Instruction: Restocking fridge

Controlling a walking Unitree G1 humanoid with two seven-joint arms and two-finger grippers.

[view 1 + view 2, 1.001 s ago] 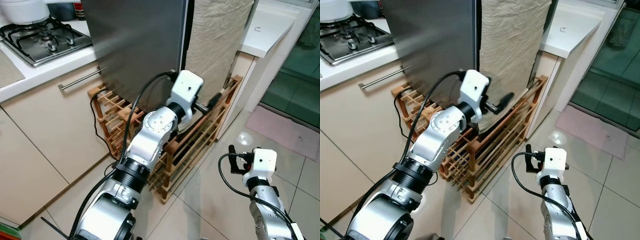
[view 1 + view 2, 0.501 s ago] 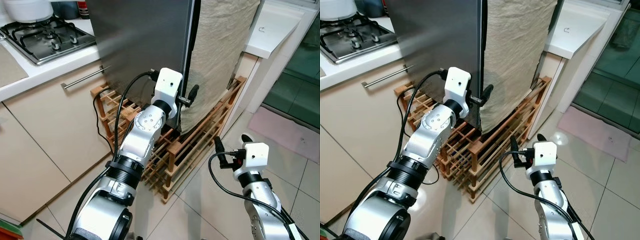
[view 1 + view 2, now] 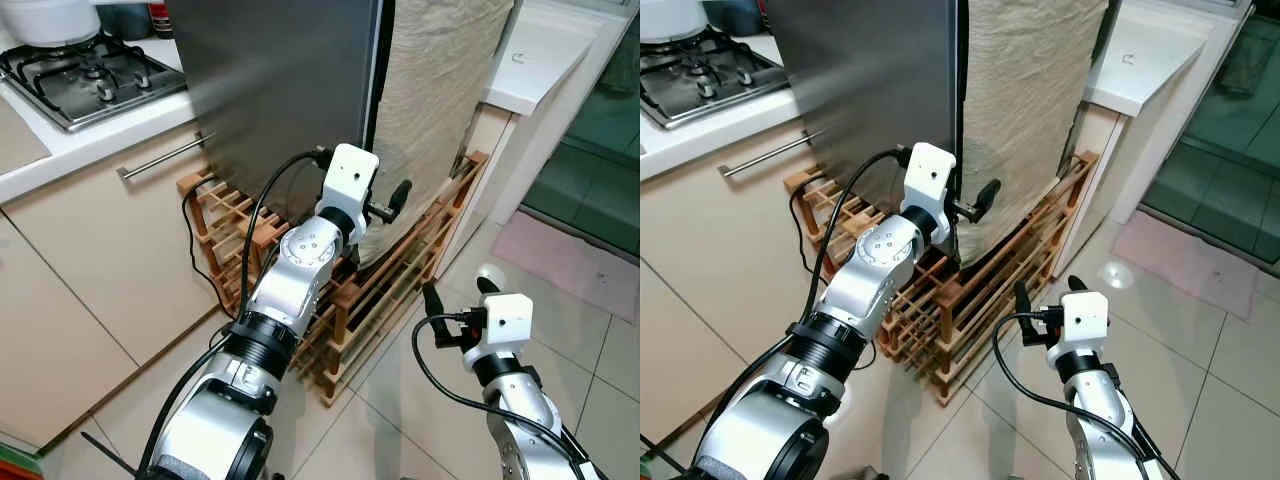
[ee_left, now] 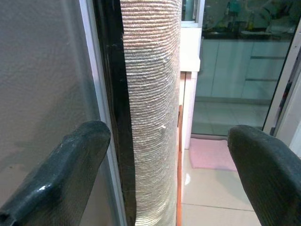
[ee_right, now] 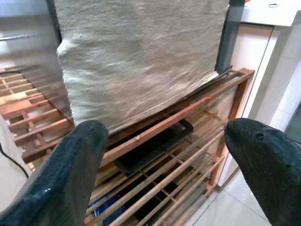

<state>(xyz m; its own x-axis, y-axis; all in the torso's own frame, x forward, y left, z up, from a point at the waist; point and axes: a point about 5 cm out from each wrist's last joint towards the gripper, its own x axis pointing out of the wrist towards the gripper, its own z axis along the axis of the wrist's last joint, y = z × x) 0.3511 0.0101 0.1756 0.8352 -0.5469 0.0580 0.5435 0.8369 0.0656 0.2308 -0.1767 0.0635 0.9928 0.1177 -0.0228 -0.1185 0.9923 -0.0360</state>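
Steel fridge (image 3: 280, 90) stands shut on a wooden rack (image 3: 350, 300), and the left end effector (image 3: 385, 205), fingers wide and empty, has swung back slightly from its door edge while the right end effector (image 3: 450, 300), also wide, has risen, so opening seems not yet begun.

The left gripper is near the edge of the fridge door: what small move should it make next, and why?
Probably ease the left gripper forward so that one finger slips into the dark gap at the fridge door edge. Its fingers are open and hold nothing, the door's edge lies between them in the left wrist view, and the beige cloth hangs just beside it.
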